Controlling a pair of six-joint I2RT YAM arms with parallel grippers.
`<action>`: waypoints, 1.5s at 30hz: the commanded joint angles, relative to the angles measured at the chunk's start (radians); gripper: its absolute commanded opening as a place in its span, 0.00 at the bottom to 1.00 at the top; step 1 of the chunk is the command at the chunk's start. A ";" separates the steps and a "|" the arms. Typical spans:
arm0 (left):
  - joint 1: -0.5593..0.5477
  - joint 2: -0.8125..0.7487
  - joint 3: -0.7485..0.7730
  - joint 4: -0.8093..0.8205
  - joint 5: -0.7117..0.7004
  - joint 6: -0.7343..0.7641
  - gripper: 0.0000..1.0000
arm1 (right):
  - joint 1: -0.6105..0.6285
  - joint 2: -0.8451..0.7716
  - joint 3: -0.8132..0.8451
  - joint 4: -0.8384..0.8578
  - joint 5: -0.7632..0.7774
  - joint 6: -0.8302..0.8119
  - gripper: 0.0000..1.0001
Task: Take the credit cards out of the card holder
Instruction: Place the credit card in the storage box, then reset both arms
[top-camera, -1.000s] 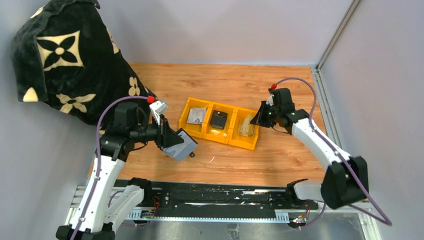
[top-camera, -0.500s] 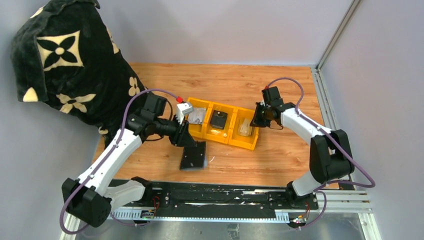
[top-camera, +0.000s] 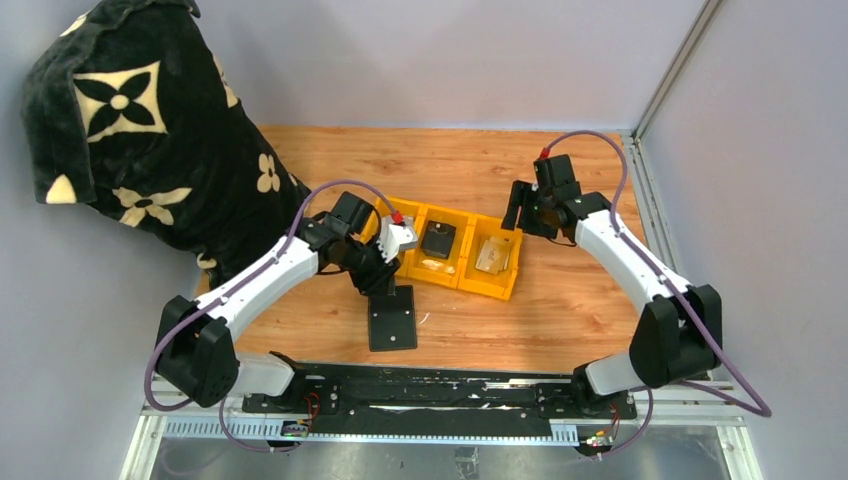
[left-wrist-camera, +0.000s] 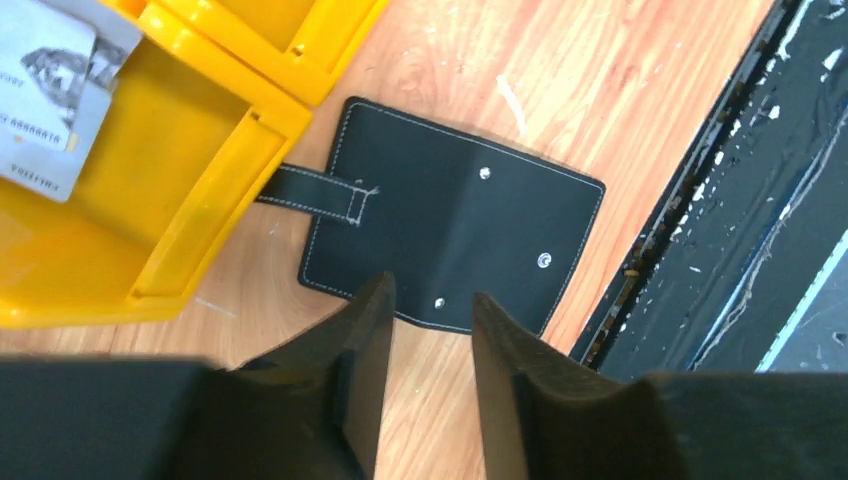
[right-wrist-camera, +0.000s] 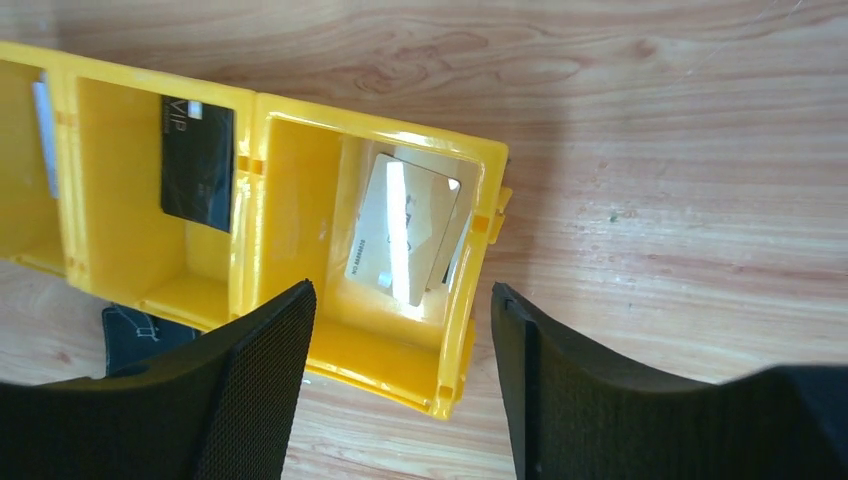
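Observation:
The black card holder (top-camera: 391, 318) lies flat and unfolded on the wood near the front edge, its strap (left-wrist-camera: 310, 186) pointing at the yellow bin (top-camera: 450, 277). My left gripper (left-wrist-camera: 432, 292) hovers open above the holder's (left-wrist-camera: 450, 235) far edge, nothing between its fingers. Credit cards lie in the bin: silvery-grey ones (left-wrist-camera: 48, 88) in the left compartment, tan ones (right-wrist-camera: 405, 228) in the right. My right gripper (right-wrist-camera: 400, 292) stands open over the right compartment, holding nothing. From above, that gripper (top-camera: 519, 213) sits at the bin's far right corner.
A black card marked VIP (right-wrist-camera: 197, 160) rests in the bin's middle compartment. A large black plush bag with cream flowers (top-camera: 140, 120) fills the back left. The black rail (left-wrist-camera: 740, 200) runs along the table's front edge, close to the holder.
My left gripper swung right, set the card holder down flat on the wood and let go. My right gripper opened over the right compartment, where a tan card now lies.

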 joint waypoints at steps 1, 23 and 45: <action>-0.003 -0.031 0.049 0.007 -0.086 0.073 0.51 | 0.007 -0.083 0.046 -0.076 0.032 -0.045 0.70; 0.611 -0.213 -0.513 1.141 -0.236 -0.397 0.89 | -0.076 -0.537 -0.669 0.635 0.828 -0.206 0.87; 0.604 0.034 -0.850 1.970 -0.359 -0.462 1.00 | -0.238 -0.277 -0.994 1.418 0.618 -0.404 0.86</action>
